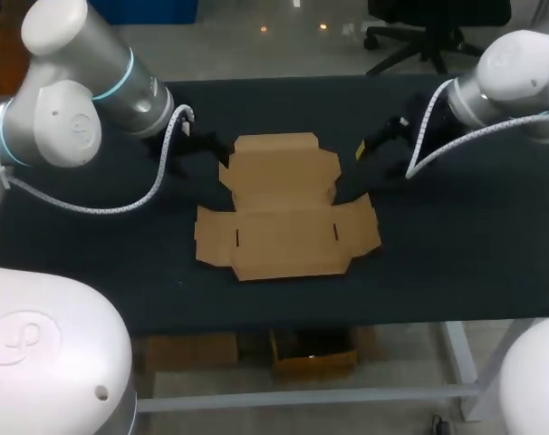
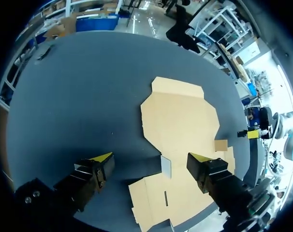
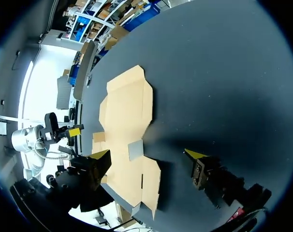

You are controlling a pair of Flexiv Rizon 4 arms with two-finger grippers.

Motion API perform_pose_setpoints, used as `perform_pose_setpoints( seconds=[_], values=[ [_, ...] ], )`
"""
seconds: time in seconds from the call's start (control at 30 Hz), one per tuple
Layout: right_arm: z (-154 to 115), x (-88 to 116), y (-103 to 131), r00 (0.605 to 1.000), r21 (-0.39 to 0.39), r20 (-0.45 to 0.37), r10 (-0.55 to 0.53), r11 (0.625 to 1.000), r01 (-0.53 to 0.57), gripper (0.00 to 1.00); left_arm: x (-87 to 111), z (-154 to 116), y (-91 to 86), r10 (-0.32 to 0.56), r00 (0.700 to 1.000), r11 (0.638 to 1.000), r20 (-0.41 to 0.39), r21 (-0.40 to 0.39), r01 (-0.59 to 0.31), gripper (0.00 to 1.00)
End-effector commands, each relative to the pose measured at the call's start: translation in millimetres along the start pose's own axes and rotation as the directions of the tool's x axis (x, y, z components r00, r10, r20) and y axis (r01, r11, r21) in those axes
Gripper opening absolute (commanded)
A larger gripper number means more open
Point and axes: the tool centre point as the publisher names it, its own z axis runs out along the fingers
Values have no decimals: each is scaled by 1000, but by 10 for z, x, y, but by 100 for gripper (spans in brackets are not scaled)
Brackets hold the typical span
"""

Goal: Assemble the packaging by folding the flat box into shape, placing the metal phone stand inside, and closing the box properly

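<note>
- Head view: the flat box (image 1: 284, 210) lies unfolded in the middle of the tabletop (image 1: 456, 258), all panels level with the surface but some small flaps standing up. No wall is raised.
- Head view: the left end effector (image 1: 207, 147) sits low at the box's 10 o'clock, just beside its far panel. The right end effector (image 1: 376, 143) sits at the 2 o'clock, near the far right flap. Neither touches the card as far as can be seen.
- Head view: the metal phone stand cannot be made out on the tabletop.
- Left wrist view: the left end effector (image 2: 150, 159) is released, fingers spread wide with nothing gripped. The flat box (image 2: 180, 116) runs from between the fingers out to its 12 o'clock. The right end effector (image 2: 250, 134) shows beyond the box's far edge.
- Right wrist view: the right end effector (image 3: 147, 155) is likewise released and empty. The flat box (image 3: 124, 111) lies between and ahead of its fingers, and the left end effector (image 3: 71, 131) stands past the card.
- Assessment: the folding step is in hand and not yet begun. The next move calls for getting a fingertip under a flap edge (thin card lying flush gives little purchase).
- Obstructions: nothing lies on the card. The arms face each other across it, so they could crowd one another.
</note>
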Motion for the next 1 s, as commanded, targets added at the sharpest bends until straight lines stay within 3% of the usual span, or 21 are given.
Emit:
perform_pose_setpoints(
  seconds=[0.03, 0.53, 0.63, 0.77, 1.0],
  values=[
    [-78, -52, -9, 999, 4, -33, -5, 1000, 5, 100, -62, -118, 38, 8, 999, 1000, -39, 0, -8, 100],
    [-306, -19, 52, 999, 15, -39, 32, 999, -32, 100, -157, -390, -41, 5, 999, 1000, -42, -24, -6, 100],
    [-345, -21, 63, 995, 21, -34, 97, 995, -96, 100, -193, -463, -42, 14, 999, 999, -41, -38, -15, 100],
    [-351, -44, 66, 991, 25, -34, 133, 991, -132, 100, -260, -482, -70, 12, 1000, 996, -7, -92, -13, 100],
    [-351, -44, 66, 991, 25, -34, 133, 991, -132, 100, -260, -482, -70, 12, 1000, 996, -7, -92, -13, 100]
  ],
)
